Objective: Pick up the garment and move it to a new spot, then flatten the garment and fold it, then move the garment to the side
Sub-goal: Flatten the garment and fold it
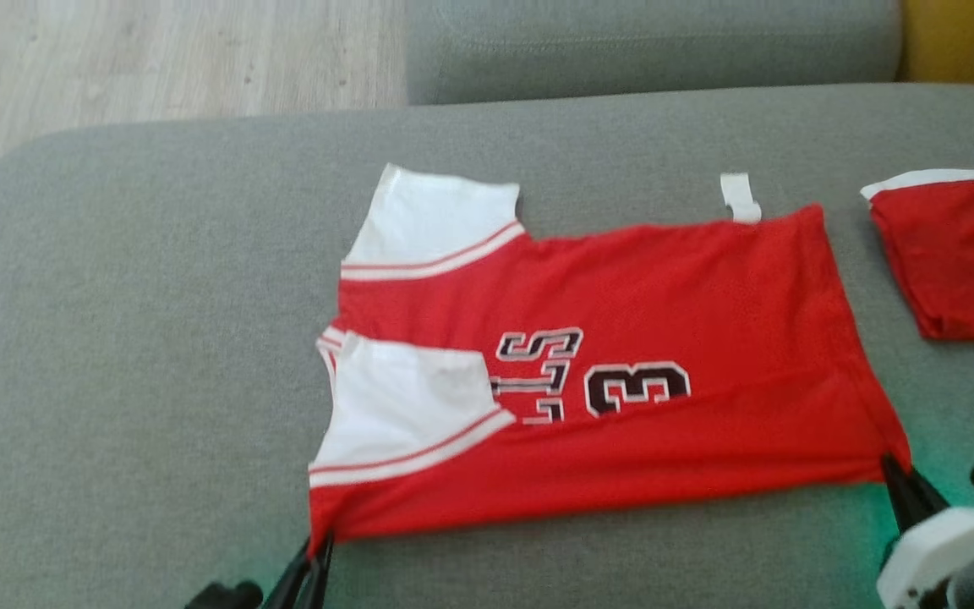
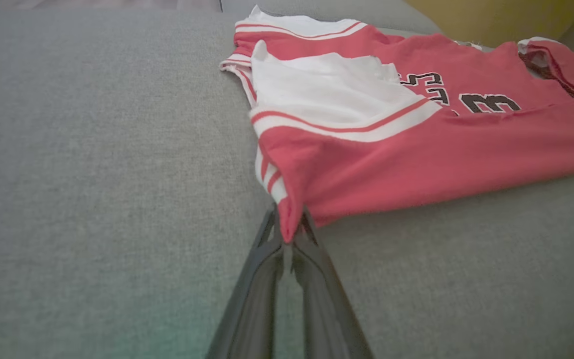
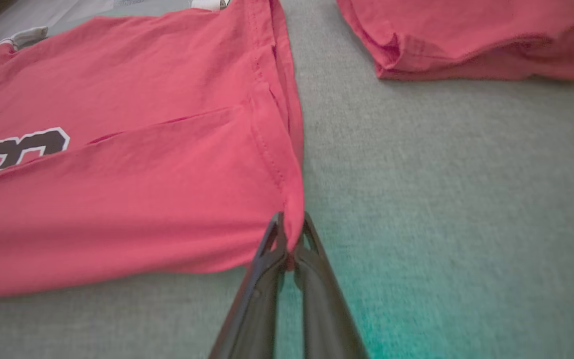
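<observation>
The garment (image 1: 639,338) is a red jersey with white sleeves and a black "3", lying on the grey cushion with its near side folded over the front and with its sleeves toward the left of the head view. My left gripper (image 1: 315,545) is shut on its near shoulder corner; the left wrist view shows the red cloth (image 2: 416,159) pinched at the gripper (image 2: 289,227). The right gripper (image 1: 893,467) is shut on the near hem corner, and in the right wrist view the gripper (image 3: 291,230) clamps the hem's edge of the garment (image 3: 142,189).
A second, folded red garment (image 1: 956,254) (image 3: 471,37) lies at the right of the cushion (image 1: 140,355). A sofa backrest (image 1: 648,42) rises behind, with wood floor (image 1: 157,59) at the far left. A white tag (image 1: 739,196) sticks out past the jersey's far edge.
</observation>
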